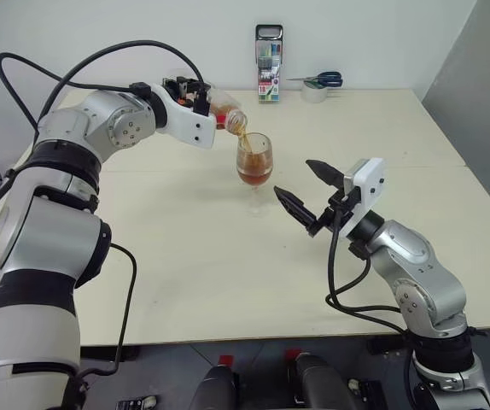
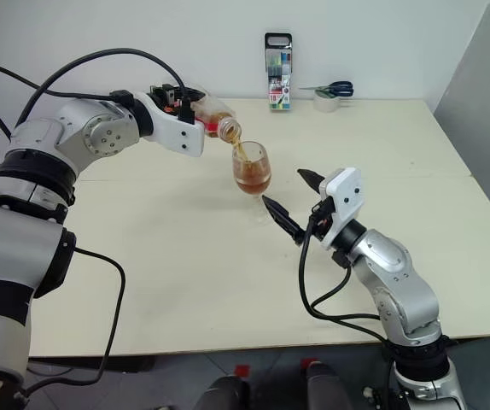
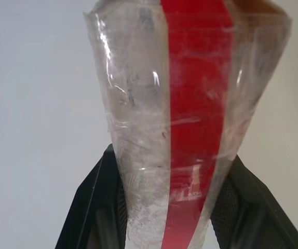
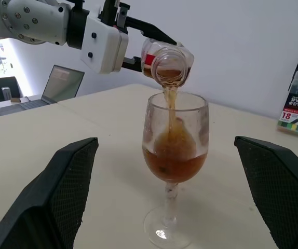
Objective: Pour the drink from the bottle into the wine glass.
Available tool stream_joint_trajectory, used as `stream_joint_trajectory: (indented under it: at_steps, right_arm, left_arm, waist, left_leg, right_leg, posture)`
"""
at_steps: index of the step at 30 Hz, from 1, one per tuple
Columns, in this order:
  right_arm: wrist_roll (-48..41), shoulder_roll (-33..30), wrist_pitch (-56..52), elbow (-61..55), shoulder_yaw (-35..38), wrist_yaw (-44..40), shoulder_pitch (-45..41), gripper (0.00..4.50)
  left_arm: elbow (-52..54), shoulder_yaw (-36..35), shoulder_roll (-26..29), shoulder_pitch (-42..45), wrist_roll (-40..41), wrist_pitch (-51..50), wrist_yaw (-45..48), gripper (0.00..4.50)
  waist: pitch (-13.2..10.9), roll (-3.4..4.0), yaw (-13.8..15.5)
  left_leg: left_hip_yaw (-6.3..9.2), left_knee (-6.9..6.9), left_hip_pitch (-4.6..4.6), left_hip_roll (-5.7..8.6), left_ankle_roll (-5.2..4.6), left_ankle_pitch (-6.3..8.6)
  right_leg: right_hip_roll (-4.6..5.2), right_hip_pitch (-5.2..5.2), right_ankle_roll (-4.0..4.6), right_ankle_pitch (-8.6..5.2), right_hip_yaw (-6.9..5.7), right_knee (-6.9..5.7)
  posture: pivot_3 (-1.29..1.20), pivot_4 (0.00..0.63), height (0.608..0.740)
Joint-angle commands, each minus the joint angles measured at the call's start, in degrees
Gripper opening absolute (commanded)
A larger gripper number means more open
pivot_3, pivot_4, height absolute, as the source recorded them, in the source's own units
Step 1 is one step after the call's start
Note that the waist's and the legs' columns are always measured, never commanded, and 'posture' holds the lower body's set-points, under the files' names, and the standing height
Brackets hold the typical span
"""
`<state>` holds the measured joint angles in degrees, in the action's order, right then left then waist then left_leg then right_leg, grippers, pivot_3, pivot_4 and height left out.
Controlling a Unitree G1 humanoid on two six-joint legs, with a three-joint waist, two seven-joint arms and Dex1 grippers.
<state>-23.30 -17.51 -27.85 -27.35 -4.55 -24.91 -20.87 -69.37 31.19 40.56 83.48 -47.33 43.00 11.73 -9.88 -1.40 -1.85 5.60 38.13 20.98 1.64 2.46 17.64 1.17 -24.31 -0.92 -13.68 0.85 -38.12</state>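
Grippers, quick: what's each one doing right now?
Left gripper: shut on the bottle, tipped over the wine glass.
Right gripper: open, holding nothing.

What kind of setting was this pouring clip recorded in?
Probably an office or lab workspace: a plain cream table against a white wall, a laptop open at one side, and a marker set beside tape and scissors at the back.
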Motion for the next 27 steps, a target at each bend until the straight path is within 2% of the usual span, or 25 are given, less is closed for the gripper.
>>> stream_joint_trajectory:
  at_steps: [1, 9, 18, 24, 27]
  right_arm:
    - [0.2, -0.2, 1.2, -2.7, 0.2, -0.2, -0.2, 4.50]
    - [0.3, -0.2, 1.3, -2.3, 0.2, -0.2, -0.2, 4.50]
    - [-0.2, -0.4, 0.8, -1.8, 0.6, -0.5, -0.5, 4.50]
    - [-0.6, -0.5, 0.5, -1.7, 0.7, -0.9, -0.9, 4.50]
    - [-1.7, -1.1, -0.4, -2.5, 1.1, -1.6, -0.6, 4.50]
  left_arm:
    - [0.5, -0.6, 1.1, 2.5, 0.5, 0.1, -1.2, 1.67]
    - [0.6, -2.3, -0.1, 1.8, 3.1, -0.6, 0.4, 1.67]
    - [3.7, -9.1, -2.5, -2.4, 14.2, -2.5, 9.8, 1.67]
    - [8.9, -16.5, -4.9, -6.1, 25.1, -9.5, 17.8, 1.67]
    - [15.3, -24.0, -7.9, -9.7, 36.5, -18.7, 23.2, 1.67]
  waist:
    - [0.0, 0.00, 0.0]
    - [0.0, 0.00, 0.0]
    - [0.0, 0.00, -0.1]
    - [0.0, 0.00, -0.1]
    - [0.0, 0.01, -0.1]
  left_leg:
    - [0.00, 0.00, 0.00, 0.00, 0.00, 0.00]
    - [0.00, 0.01, 0.00, 0.00, 0.00, 0.00]
    - [-0.01, 0.03, -0.01, -0.02, 0.02, -0.01]
    - [0.01, 0.09, 0.01, -0.07, 0.03, -0.02]
    - [0.03, 0.12, 0.01, -0.15, 0.04, -0.02]
  right_leg:
    - [0.00, 0.00, 0.00, 0.00, 0.00, 0.00]
    - [0.00, 0.00, 0.00, 0.00, 0.00, -0.01]
    - [0.00, 0.00, 0.00, 0.00, 0.01, -0.04]
    - [0.01, 0.00, 0.00, 0.00, 0.01, -0.06]
    - [0.01, 0.00, 0.00, 0.00, 0.01, -0.09]
  posture:
    - [0.00, 0.150, 0.740]
    - [0.00, 0.150, 0.740]
    - [0.00, 0.150, 0.740]
    - [0.00, 0.150, 0.740]
    - [0.00, 0.150, 0.740]
